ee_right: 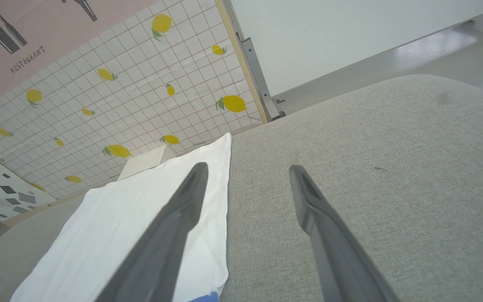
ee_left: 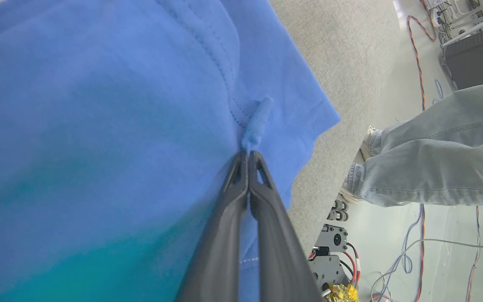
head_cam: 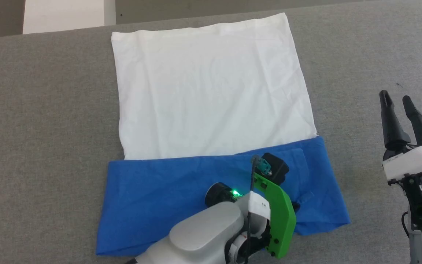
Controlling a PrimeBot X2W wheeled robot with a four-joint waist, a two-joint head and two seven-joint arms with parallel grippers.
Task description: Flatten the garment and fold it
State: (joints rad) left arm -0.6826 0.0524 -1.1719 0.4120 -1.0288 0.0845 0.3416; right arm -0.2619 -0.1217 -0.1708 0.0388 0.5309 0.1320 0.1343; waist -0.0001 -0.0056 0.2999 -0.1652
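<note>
A grey fabric-covered worktop (head_cam: 31, 110) with rounded corners. Beyond its far edge stands a tiled wall panel printed with lemons (ee_right: 120, 96), beside a plain white panel (ee_right: 350, 37). On the pale glossy floor (ee_right: 455, 46), orange cables (ee_left: 419, 54) trail past a person's jeans-clad legs (ee_left: 434, 167).

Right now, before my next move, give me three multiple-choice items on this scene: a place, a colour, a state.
1. Where is the right gripper relative to the garment?
A. Above its middle.
B. Under it.
C. Beside it, over bare grey surface.
2. What colour is the garment's band nearest the robot?
A. Blue.
B. Red.
C. Black.
3. How do the jaws of the left gripper stand?
A. Wide open.
B. Shut on a small blue fold.
C. Shut on nothing.
Answers:
1 C: the head view shows it off the garment's right edge.
2 A: the head view shows it blue.
3 B: the left wrist view shows the tips pinching the fold.
</note>
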